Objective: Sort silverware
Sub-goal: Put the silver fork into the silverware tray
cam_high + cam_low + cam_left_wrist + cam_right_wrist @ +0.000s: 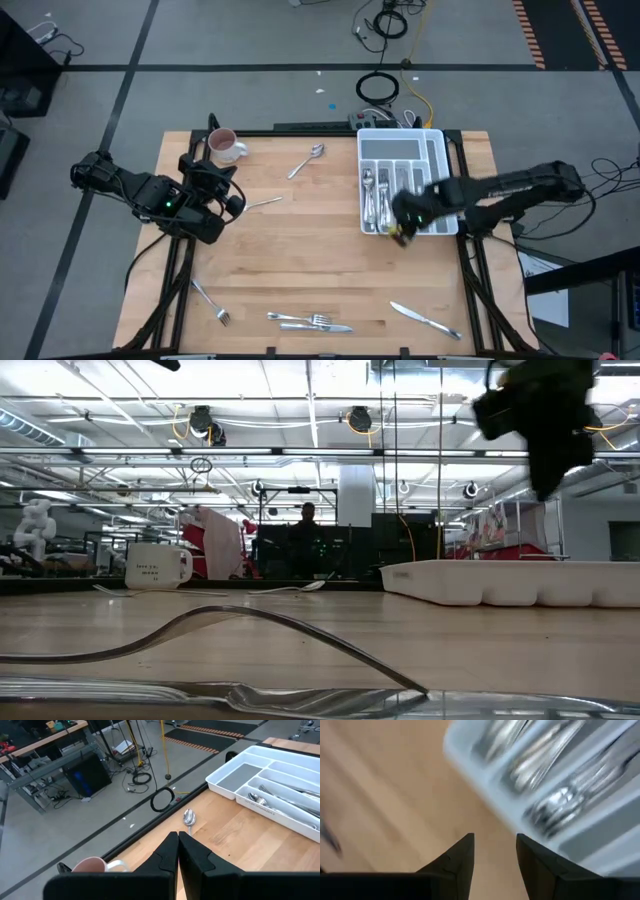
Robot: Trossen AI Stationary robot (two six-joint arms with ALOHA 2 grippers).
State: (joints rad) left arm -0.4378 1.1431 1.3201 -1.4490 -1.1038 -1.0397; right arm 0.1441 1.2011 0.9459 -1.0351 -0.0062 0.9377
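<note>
Loose silverware lies flat on the wooden table: a spoon (308, 160) (189, 817) at the far side, a slim piece (263, 203) near the left arm, a fork (211, 303) near left, a fork and a knife at the near edge and a knife (425, 318) near right. More pieces (555, 795) lie in the white tray (432, 150). My right gripper (403, 225) (495, 844) hovers open over the tray's near left corner, raised above it (545, 420). My left gripper (232, 198) (177, 842) is shut, holds nothing, and sits beside the mug (225, 147).
The white mug (157, 565) stands at the far left of the table. The tray (510, 582) (270, 777) takes up the far right. A fork (220, 628) and a knife (300, 700) lie right at the near edge. Bare wood (320, 250) spans the middle.
</note>
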